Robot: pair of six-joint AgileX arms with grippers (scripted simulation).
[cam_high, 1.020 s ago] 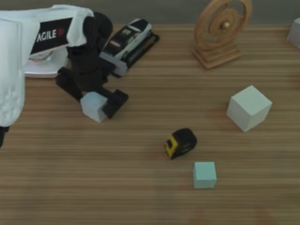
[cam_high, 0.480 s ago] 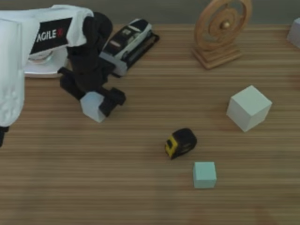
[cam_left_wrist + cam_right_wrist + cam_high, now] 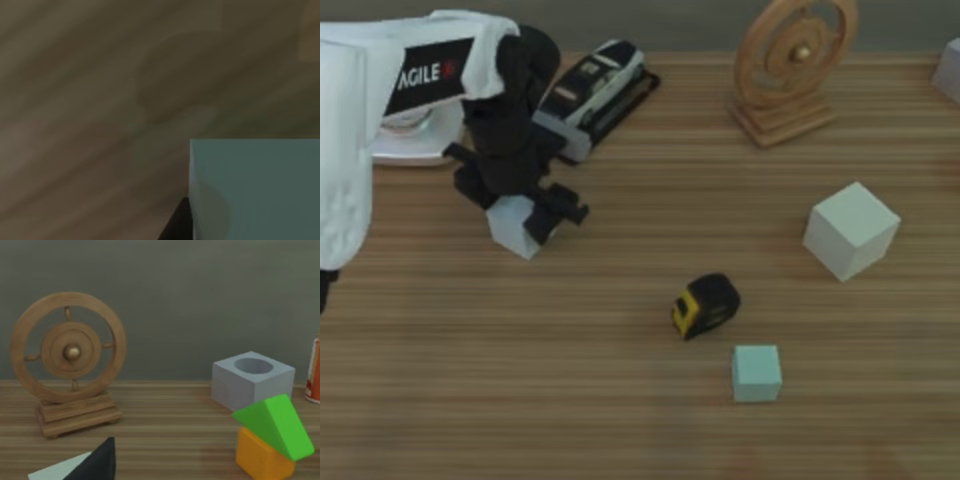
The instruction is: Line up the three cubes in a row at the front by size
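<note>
In the upper left of the top view, the left gripper [image 3: 525,205] is reaching down from the white AgileX arm and is closing its black fingers [image 3: 563,205] against both sides of the medium pale blue cube [image 3: 514,226], which is sitting on the wooden table [image 3: 620,420] with its lower corner showing below the jaws. The left wrist view is filling its lower right with that cube's flat face [image 3: 255,190], one dark finger edge [image 3: 175,222] showing beside it against the wood grain.

The large off-white cube [image 3: 851,230] is lying at the right of the frame, well apart from the gripper. The small mint-green cube [image 3: 756,373] is lying lower, right of centre, with the yellow-black tape measure [image 3: 705,305] just above and to its left, not touching it.

A black-and-white toy car [image 3: 592,85] is lying near the top beside the arm, and a wooden wheel ornament [image 3: 795,65] is standing at the upper right.

The right gripper is not appearing in the top view; its wrist view is looking across at the wheel ornament [image 3: 67,362], a grey block with a round hole [image 3: 251,380] and a green wedge [image 3: 275,426] resting on an orange block [image 3: 262,457]
</note>
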